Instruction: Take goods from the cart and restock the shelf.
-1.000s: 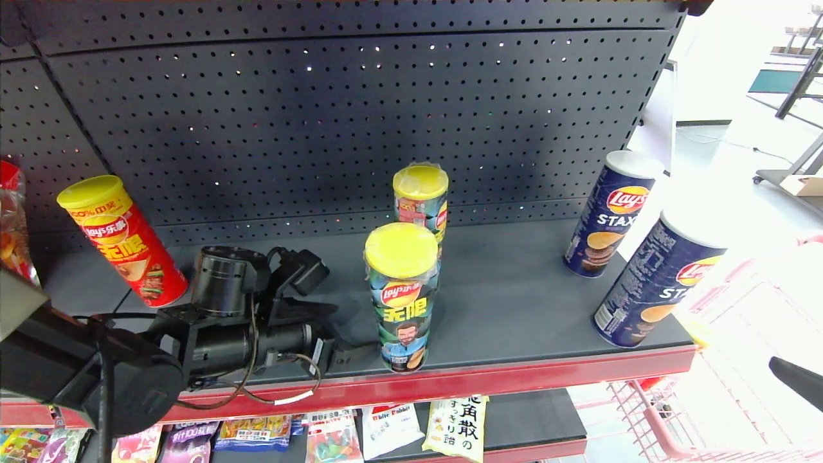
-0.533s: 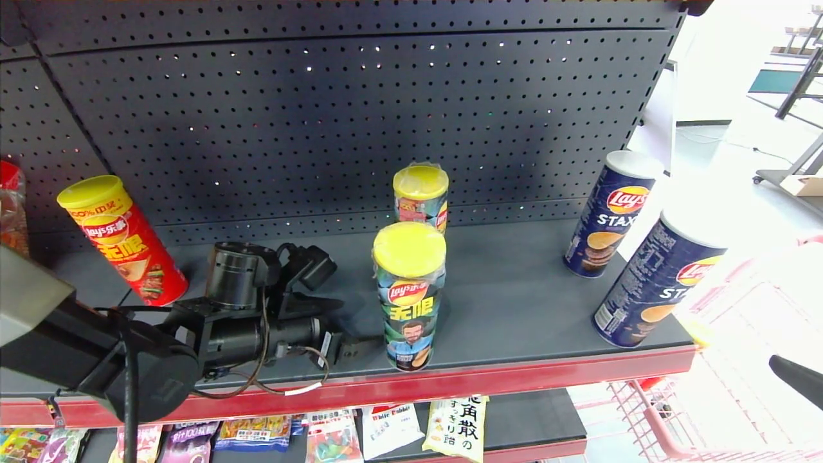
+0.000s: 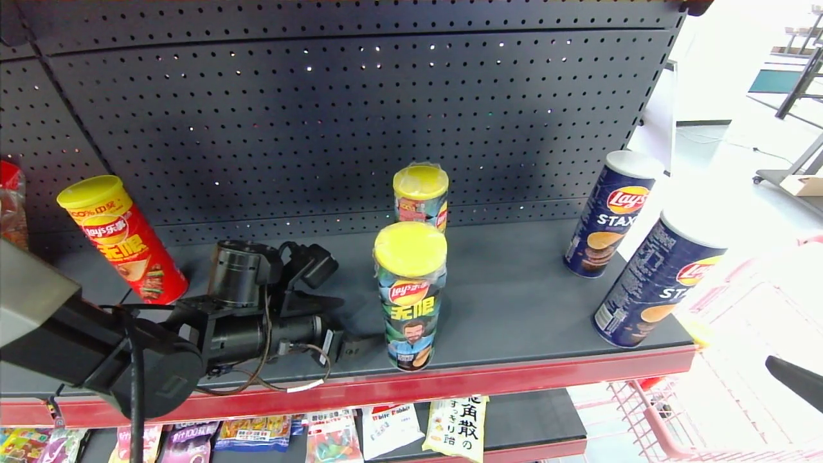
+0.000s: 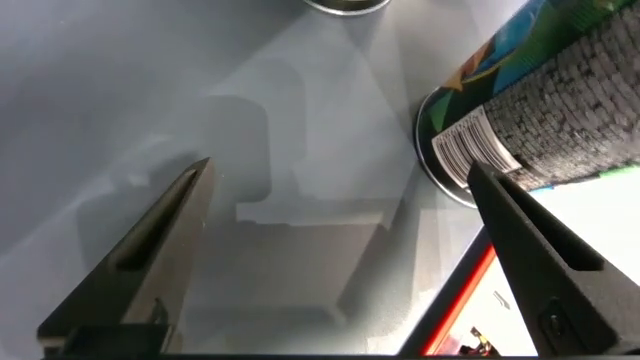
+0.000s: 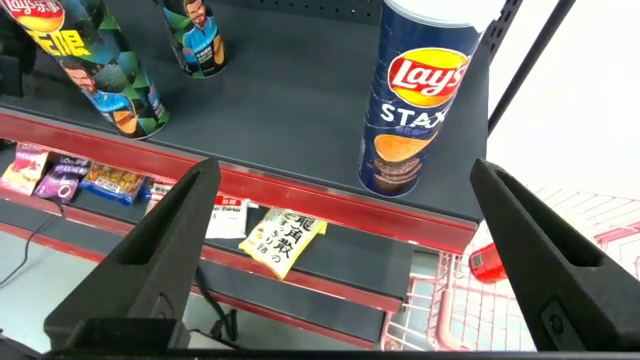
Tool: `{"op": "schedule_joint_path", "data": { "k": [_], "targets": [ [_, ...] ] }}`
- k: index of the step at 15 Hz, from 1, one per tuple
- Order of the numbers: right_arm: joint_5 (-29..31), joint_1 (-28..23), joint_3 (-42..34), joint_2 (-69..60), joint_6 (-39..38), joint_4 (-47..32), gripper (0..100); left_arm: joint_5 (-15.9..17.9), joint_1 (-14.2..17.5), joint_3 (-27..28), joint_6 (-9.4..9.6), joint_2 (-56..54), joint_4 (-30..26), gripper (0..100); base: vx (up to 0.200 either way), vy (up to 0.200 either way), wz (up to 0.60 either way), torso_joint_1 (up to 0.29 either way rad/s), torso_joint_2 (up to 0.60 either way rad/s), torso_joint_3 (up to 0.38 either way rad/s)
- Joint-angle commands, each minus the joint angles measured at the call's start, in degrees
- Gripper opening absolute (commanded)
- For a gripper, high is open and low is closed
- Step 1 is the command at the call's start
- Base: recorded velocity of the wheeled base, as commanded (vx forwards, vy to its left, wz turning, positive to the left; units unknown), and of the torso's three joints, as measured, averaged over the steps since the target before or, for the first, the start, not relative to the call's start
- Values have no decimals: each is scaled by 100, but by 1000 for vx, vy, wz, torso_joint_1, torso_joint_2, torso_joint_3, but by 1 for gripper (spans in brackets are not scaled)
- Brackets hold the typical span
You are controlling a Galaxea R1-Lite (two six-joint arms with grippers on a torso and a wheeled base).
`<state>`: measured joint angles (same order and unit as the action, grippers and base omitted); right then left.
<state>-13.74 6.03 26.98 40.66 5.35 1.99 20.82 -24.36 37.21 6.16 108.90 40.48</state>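
Observation:
A green chip can with a yellow lid stands upright near the red front edge of the grey shelf. My left gripper lies low on the shelf just left of it, open. In the left wrist view the can's base sits beside one finger, outside the gap of the left gripper. My right gripper hangs open and empty in front of the shelf, near the red wire cart; one of its fingers shows in the head view.
A second green can stands behind the first. A red can stands at the far left, and two blue cans at the right end. Snack bags lie on the lower shelf.
My left arm has slid a little to the right along the shelf, and the front green can has shifted slightly right with it. The right arm has kept still.

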Motion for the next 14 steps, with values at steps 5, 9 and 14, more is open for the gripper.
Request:
{"op": "schedule_joint_path", "data": {
  "k": [5,9,14],
  "targets": [
    [12,-182,-96,-49,-351,30,100,-377,564,-548,0,-862,3,100,0,0,0,0,0,0],
    [12,-489,-483,-647,-377,39,100,-693,985,-1857,-9,-2821,-49,100,0,0,0,0,0,0],
    [838,-551,-1107,-1719,-351,3,100,-2126,1276,-2569,-194,-6434,-1825,100,0,0,0,0,0,0]
  ]
}}
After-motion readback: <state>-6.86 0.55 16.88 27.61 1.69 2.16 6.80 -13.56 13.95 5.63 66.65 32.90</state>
